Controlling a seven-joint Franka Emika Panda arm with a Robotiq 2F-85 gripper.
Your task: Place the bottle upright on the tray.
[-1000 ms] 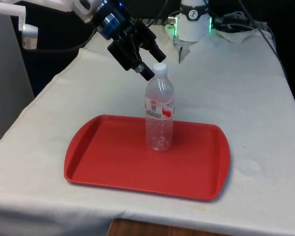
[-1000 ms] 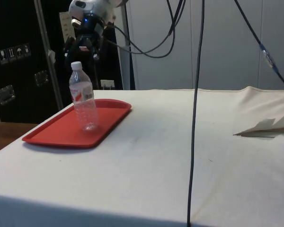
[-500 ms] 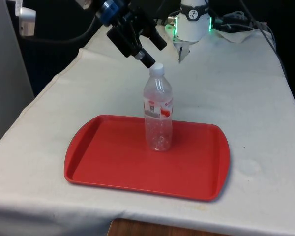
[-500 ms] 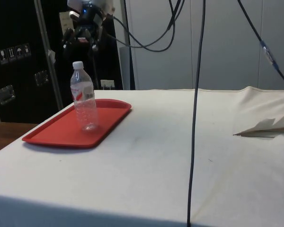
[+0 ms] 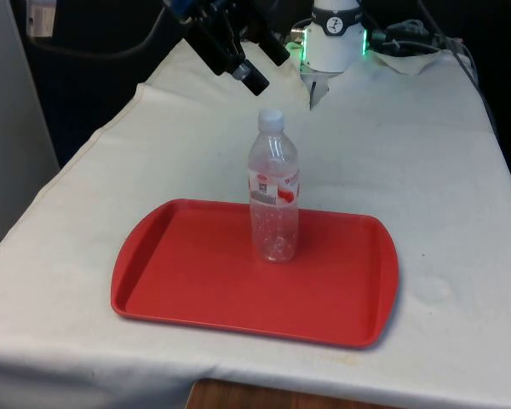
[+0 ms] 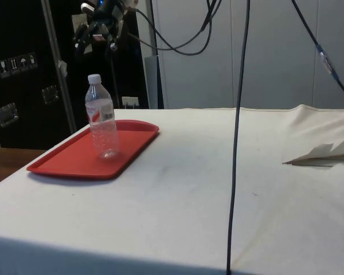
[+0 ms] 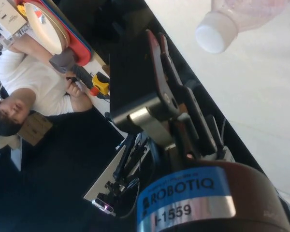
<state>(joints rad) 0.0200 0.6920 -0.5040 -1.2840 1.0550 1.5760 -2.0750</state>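
Note:
A clear plastic bottle (image 5: pixel 275 204) with a white cap and a red-and-white label stands upright in the middle of the red tray (image 5: pixel 179 281). The side view also has the bottle (image 6: pixel 102 123) upright on the tray (image 6: pixel 63 163). My gripper (image 5: pixel 267 70) hangs in the air above the bottle, towards the front view's left, well apart from the cap. It is open with nothing between its fingers, and in the side view the gripper (image 6: pixel 96 47) sits high over the bottle. The wrist view catches the bottle's cap (image 7: pixel 215 32) beyond one finger (image 7: pixel 158 60).
The tray lies near the table's front edge in the front view. The robot's base (image 5: pixel 335 38) stands at the far end. A black cable (image 6: pixel 237 132) hangs down across the side view, and a crumpled fold of cloth (image 6: pixel 321 153) lies at its right. A person in a white shirt (image 7: pixel 20 72) is seen in the wrist view.
My gripper has risen up and away from the bottle's cap, staying open. The bottle stands in the same spot on the tray.

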